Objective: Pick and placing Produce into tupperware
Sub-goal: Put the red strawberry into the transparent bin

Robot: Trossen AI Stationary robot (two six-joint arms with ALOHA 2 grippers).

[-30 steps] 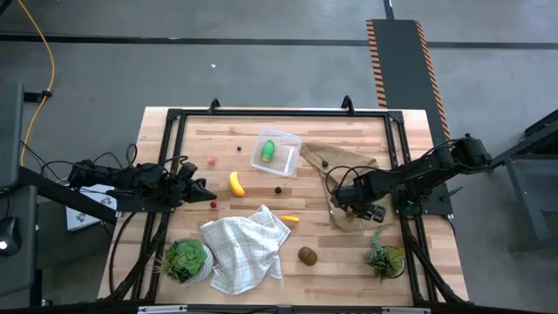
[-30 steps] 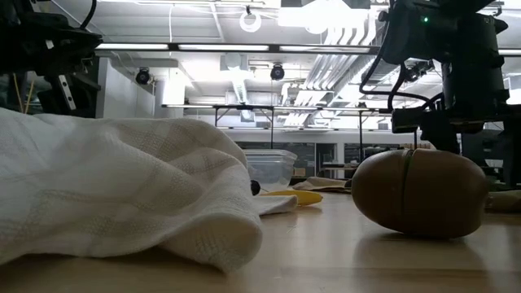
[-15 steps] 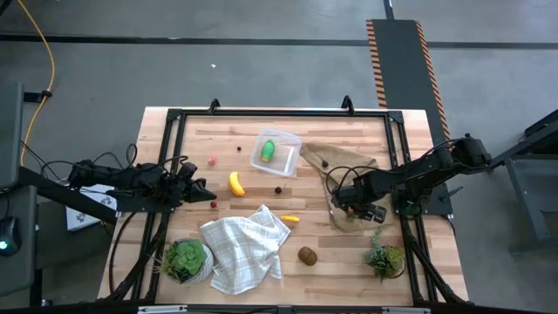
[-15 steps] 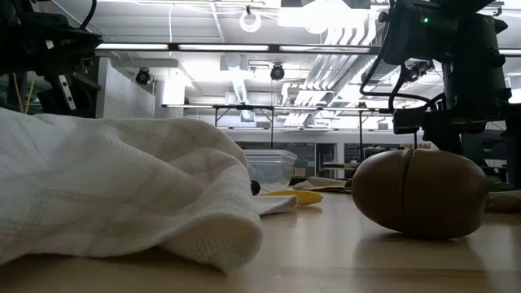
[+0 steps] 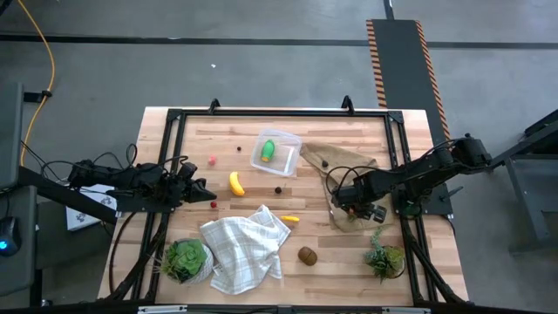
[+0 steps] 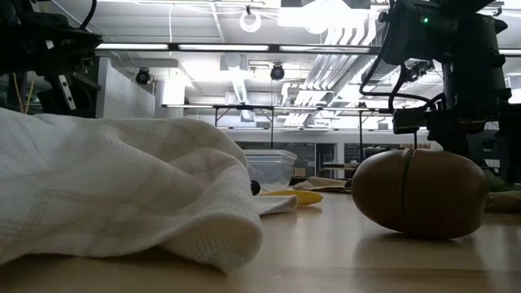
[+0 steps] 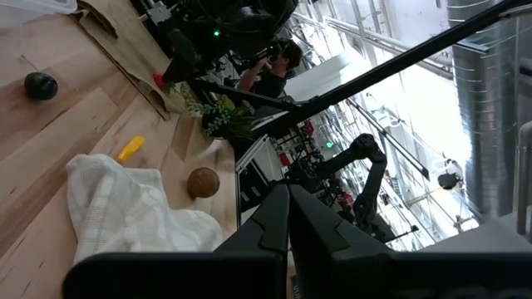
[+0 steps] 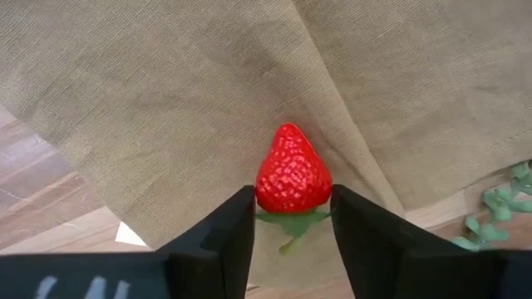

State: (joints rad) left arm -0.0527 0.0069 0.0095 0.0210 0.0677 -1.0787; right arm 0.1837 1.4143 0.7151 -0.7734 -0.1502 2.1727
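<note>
Red strawberry (image 8: 293,173) sits betw. the two fingers of the right gripper (image 8: 291,218), lying on tan cloth (image 8: 183,91); both fingers touch or nearly touch its base — closed on it, though not lifted. In the high view the right gripper (image 5: 349,199) is well to the right of the tupperware (image 5: 276,153), over the tan cloth's (image 5: 336,157) lower end.

Tupperware holds a green piece (image 5: 268,150) with a yellow-orange end. Banana (image 5: 236,183) lies just below-left of the tupperware; dark berry (image 5: 278,189) just below it; small yellow piece (image 5: 290,218) farther below, at the white checked cloth's (image 5: 244,249) edge. Kiwi (image 5: 307,255) is near the cloth's right side.

Left gripper (image 5: 199,185) waits left of the banana, jaws closed, empty.
</note>
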